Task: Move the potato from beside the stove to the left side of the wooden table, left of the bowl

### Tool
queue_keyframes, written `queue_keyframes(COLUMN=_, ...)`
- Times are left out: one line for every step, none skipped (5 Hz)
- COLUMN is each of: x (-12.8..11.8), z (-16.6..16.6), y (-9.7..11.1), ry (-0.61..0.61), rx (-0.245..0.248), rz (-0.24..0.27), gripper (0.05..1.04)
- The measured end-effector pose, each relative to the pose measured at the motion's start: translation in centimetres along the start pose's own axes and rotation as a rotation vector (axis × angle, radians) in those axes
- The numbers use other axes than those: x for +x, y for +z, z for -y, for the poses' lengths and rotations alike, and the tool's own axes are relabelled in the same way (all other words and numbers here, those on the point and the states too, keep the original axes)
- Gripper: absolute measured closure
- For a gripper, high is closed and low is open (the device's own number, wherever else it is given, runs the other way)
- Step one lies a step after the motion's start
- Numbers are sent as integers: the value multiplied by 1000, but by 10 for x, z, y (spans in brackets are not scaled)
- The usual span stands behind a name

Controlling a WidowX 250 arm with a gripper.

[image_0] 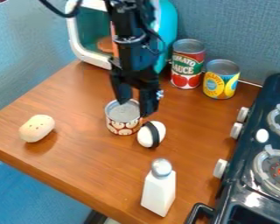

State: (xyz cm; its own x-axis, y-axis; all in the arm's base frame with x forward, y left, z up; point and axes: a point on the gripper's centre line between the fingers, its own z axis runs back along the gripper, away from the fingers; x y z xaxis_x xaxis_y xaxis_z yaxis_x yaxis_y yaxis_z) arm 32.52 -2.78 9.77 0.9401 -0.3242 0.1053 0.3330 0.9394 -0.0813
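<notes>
From where I'm standing, I can see a short, squat can (122,123) upright on the brown wooden counter (96,157), around the middle from left to right. Its flat top is pale grey metal and looks closed, with a thin raised rim. The label wraps round the side, with pale, rounded mushroom shapes against a reddish-brown background

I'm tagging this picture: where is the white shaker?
In the camera view, the shaker stands low, just right of centre, below the black-banded egg and left of the stove.
</notes>
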Motion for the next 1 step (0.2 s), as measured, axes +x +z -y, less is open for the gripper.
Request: queue_keyframes(x=-2, z=5, y=-5, ry=-1, rx=17, rz=-27, gripper=82)
